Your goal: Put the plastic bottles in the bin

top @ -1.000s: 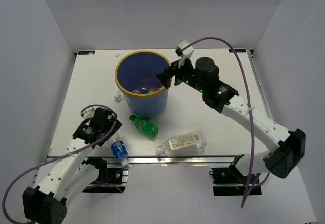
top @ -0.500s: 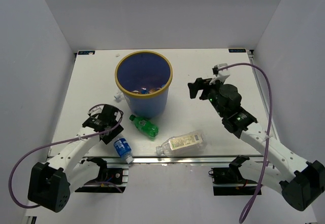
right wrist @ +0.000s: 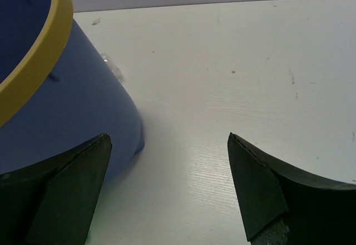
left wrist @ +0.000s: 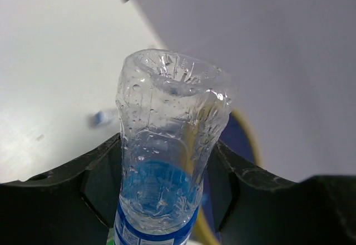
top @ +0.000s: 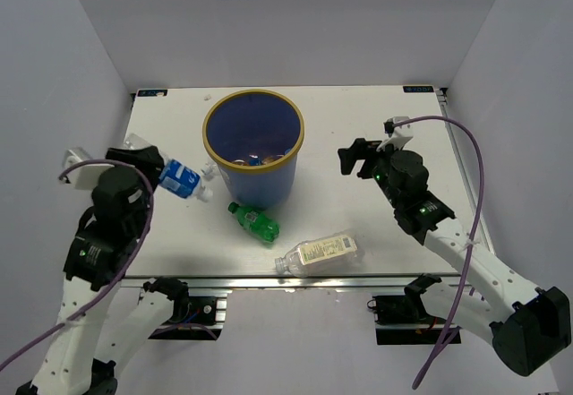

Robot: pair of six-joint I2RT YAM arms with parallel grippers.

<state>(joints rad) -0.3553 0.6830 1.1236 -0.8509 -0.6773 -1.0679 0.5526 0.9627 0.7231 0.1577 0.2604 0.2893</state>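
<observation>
My left gripper [top: 168,176] is shut on a small clear bottle with a blue label [top: 182,181], held off the table just left of the bin [top: 211,149]. In the left wrist view this bottle [left wrist: 167,139] stands between both black fingers [left wrist: 99,179], its bottom end towards the camera, and the bin's yellow rim [left wrist: 251,139] shows behind it. The bin is round and blue, with a few bottles [top: 252,158] inside. A green bottle [top: 255,221] and a larger clear bottle [top: 319,252] lie on the table in front of it. My right gripper [top: 351,157] is open and empty to the bin's right, with the bin wall [right wrist: 61,117] at its left.
A small white bit [top: 208,171] lies by the bin's left side and also shows past the bin [right wrist: 113,69] in the right wrist view. The white table [top: 394,126] is walled in by grey panels at the left, back and right. Cables trail from both arms.
My left gripper shut on the blue-label bottle at the table's front edge and lifted it up and back beside the bin. My right gripper drew away from the bin rim to the right.
</observation>
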